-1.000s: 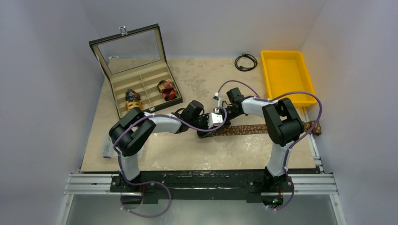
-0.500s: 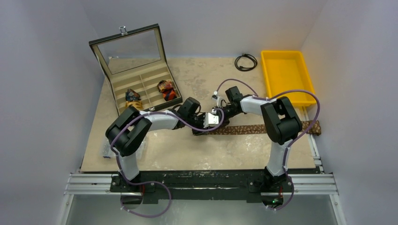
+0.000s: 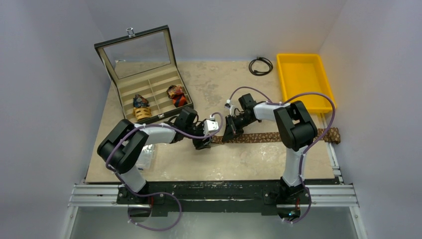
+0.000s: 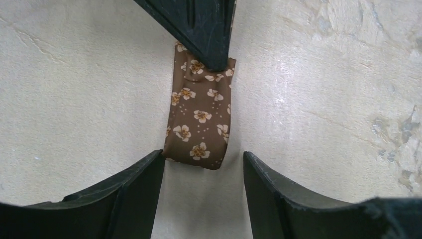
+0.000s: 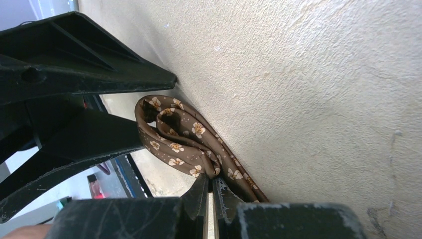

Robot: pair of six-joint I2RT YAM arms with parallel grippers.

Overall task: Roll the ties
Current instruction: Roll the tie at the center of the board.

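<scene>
A brown tie (image 3: 268, 136) with small light flowers lies stretched across the table, running right to the table's edge. Its left end is folded back into a loose loop (image 5: 174, 137). My right gripper (image 5: 211, 181) is shut on the fabric at the base of that loop, and it sits over the tie's left end (image 3: 230, 133). My left gripper (image 4: 203, 159) is open, with the folded end (image 4: 199, 119) just beyond its fingertips and touching the left one. It stands left of the tie (image 3: 201, 142). Two rolled ties (image 3: 141, 106) (image 3: 177, 95) sit in the open box (image 3: 149, 82).
A yellow tray (image 3: 301, 79) stands at the back right. A black cable loop (image 3: 261, 65) lies left of it. A clear plastic packet (image 3: 145, 154) lies under my left arm near the table's left edge. The box lid stands propped open at the back left.
My left gripper has drawn back to the left off the tie's folded end, its jaws narrowing, then widening. The right gripper stays shut on the tie and has barely moved.
</scene>
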